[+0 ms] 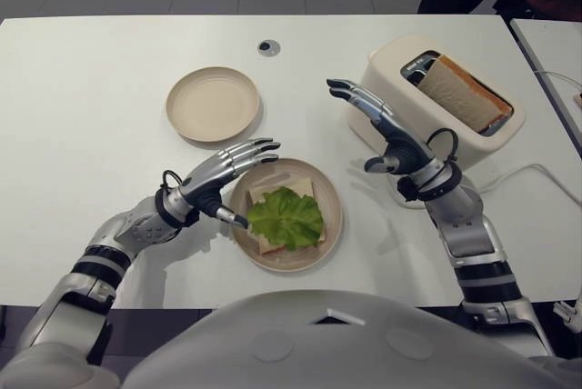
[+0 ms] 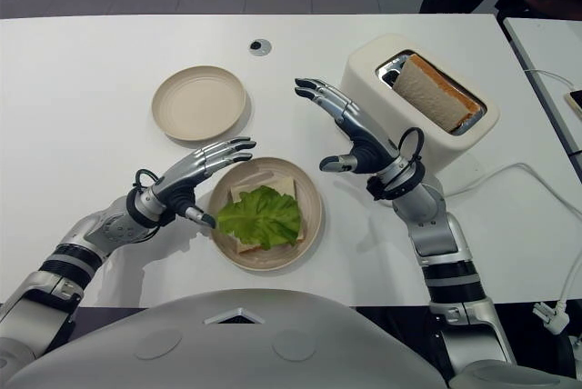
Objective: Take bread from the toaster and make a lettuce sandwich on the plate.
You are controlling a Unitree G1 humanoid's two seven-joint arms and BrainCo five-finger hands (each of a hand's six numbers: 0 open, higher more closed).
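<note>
Inspecting the desk (image 1: pixel 82 98) from its left edge inward: I am holding my left hand (image 1: pixel 216 182) low near the front edge, just beside the left rim of the plate (image 1: pixel 333 216), with the fingers stretched out nearly flat and nothing in their grasp. Behind it, toward the far edge, a spare dish (image 1: pixel 213 104) is sitting empty.

The plate is carrying one bread slice (image 1: pixel 284 190), and a lettuce leaf (image 1: pixel 287 218) is lying on top and covering most of it. Right of the plate, I am holding my right hand (image 1: pixel 391 139) raised between the plate and the toaster (image 1: pixel 386 75), fingers spread wide and gripping nothing. The toaster is standing toward the far right corner, and a top slice (image 1: pixel 464 94) is leaning in its slot with its upper part sticking out.

Assessment: base and lettuce are in place, so fetching the covering bread is the step in hand. The next move is calling for my right hand to close on the exposed edge of that slice, lift it clear of the slot, and lay it squarely over the leaf without dragging the leaf aside.
</note>
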